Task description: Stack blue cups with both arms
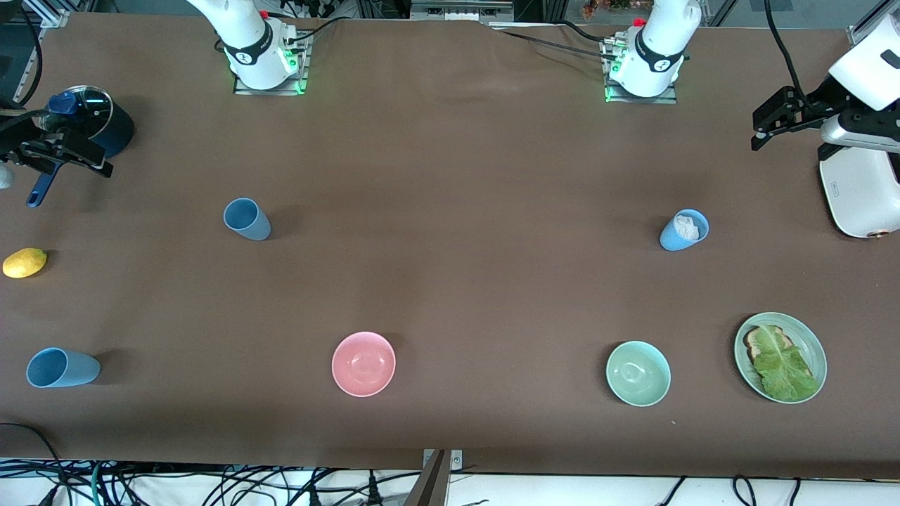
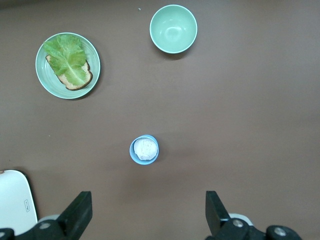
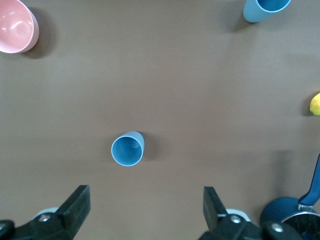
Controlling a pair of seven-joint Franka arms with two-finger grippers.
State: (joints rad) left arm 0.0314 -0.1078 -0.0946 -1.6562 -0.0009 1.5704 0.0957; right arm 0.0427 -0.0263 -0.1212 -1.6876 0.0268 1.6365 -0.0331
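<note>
A slate-blue cup [image 1: 247, 218] stands upright toward the right arm's end of the table; it also shows in the right wrist view [image 3: 127, 149]. A sky-blue cup [image 1: 62, 367] stands nearer the front camera at that end, and shows in the right wrist view [image 3: 265, 9]. A third light blue cup [image 1: 684, 230] [image 2: 144, 149] holds something white and crumpled. My right gripper [image 1: 88, 154] [image 3: 146, 205] is open and empty, up in the air by the saucepan. My left gripper [image 1: 758, 135] [image 2: 148, 210] is open and empty, up in the air beside the white appliance.
A navy saucepan [image 1: 98, 119] with a lid and a lemon [image 1: 24, 262] lie at the right arm's end. A pink bowl [image 1: 363, 363], a green bowl [image 1: 638, 373] and a plate [image 1: 812, 344] of toast and lettuce sit near the front edge. A white appliance [image 1: 858, 190] stands at the left arm's end.
</note>
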